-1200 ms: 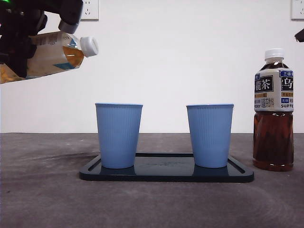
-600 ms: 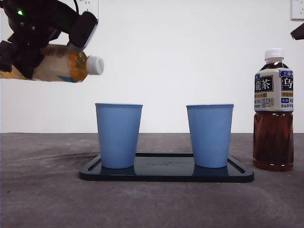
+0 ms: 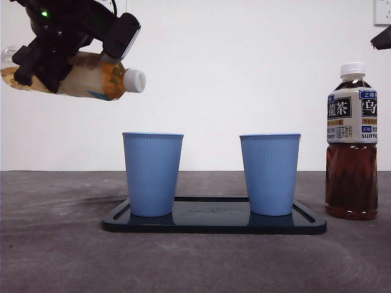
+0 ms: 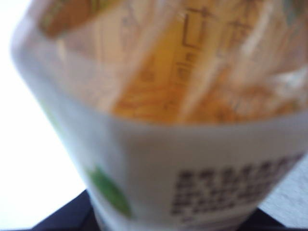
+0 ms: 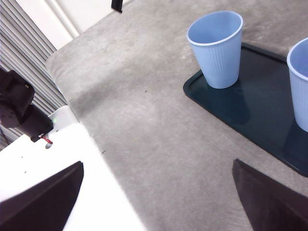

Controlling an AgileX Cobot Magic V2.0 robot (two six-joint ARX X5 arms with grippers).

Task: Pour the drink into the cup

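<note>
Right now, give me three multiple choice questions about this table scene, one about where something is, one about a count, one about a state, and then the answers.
1. Where does the dark tea bottle stand?
A. On the tray
B. On the table beside the tray
C. Inside a cup

2. How many blue cups stand on the tray?
A. One
B. Two
C. Three

3. How is the bottle in the left gripper held?
A. Upright, cap off
B. Lying on the table
C. Tipped nearly level in the air, white cap on

Answers:
1. B, it stands on the grey table, off the tray's end.
2. B, the left-hand cup and the right-hand cup are the only ones.
3. C, the held bottle points its cap sideways above the left-hand cup, nothing pouring.
</note>
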